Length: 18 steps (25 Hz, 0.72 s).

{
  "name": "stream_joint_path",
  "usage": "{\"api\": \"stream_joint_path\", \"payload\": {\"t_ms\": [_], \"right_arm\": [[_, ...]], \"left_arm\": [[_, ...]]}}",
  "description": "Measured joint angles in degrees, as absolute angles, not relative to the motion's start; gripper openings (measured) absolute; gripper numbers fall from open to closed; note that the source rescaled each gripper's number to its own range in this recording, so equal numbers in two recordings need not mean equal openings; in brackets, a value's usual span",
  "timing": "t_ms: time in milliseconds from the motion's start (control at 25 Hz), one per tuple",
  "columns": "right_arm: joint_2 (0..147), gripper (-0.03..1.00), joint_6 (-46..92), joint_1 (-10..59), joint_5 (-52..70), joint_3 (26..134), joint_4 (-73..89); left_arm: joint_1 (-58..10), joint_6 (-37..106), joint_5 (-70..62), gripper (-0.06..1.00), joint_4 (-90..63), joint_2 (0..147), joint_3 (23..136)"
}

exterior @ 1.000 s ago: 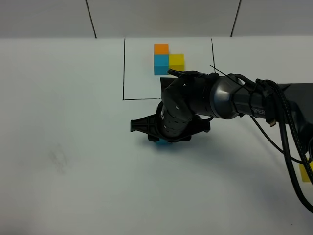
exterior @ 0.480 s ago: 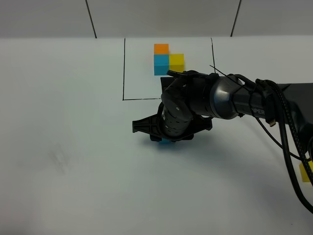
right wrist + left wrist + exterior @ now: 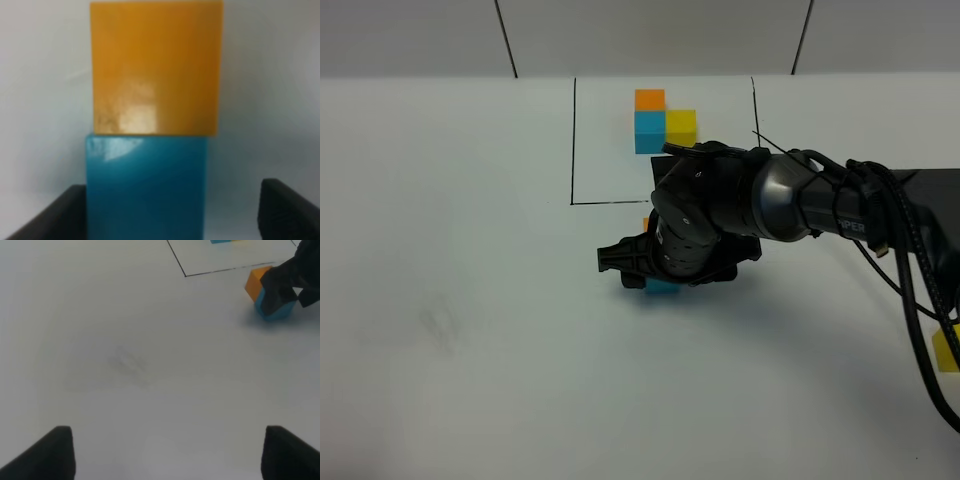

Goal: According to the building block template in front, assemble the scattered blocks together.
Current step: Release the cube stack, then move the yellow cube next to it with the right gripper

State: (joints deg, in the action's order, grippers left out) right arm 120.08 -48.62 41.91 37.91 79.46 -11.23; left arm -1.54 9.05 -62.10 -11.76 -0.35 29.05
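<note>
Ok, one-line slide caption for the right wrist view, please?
Orange cube butted against sky-blue cube on white table, end effector open astride the blue one.

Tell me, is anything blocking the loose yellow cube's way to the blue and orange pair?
No object on the table lies between the yellow cube and the blue cube touching the orange cube. Only the right arm and its cables stretch above that path, partly covering the yellow cube.

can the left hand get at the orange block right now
Probably not: the right hand straddles the blue block, which touches the orange block, crowding the approach.
</note>
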Motion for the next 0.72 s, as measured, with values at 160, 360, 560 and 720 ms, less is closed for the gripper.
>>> {"api": "stream_joint_path", "payload": {"t_ms": [160,360,560,720], "right_arm": [[116.5,0.47,-47.8,40.9,43.5,79.5,-14.7],[107.5,0.48,-47.1,36.5,47.2,72.6,-20.1],[97.1,0.48,-46.4,31.2,44.9,60.9,-20.7],[91.5,0.48,-42.7,25.9,45.0,54.3,-21.9]], "left_arm": [[-1.5,9.1,-62.1,0.65,-11.8,-0.4,29.0],[-1.5,9.1,-62.1,0.65,-11.8,-0.4,29.0],[-1.5,9.1,-62.1,0.65,-11.8,-0.4,29.0],[-1.5,9.1,-62.1,0.65,-11.8,-0.4,29.0]]}}
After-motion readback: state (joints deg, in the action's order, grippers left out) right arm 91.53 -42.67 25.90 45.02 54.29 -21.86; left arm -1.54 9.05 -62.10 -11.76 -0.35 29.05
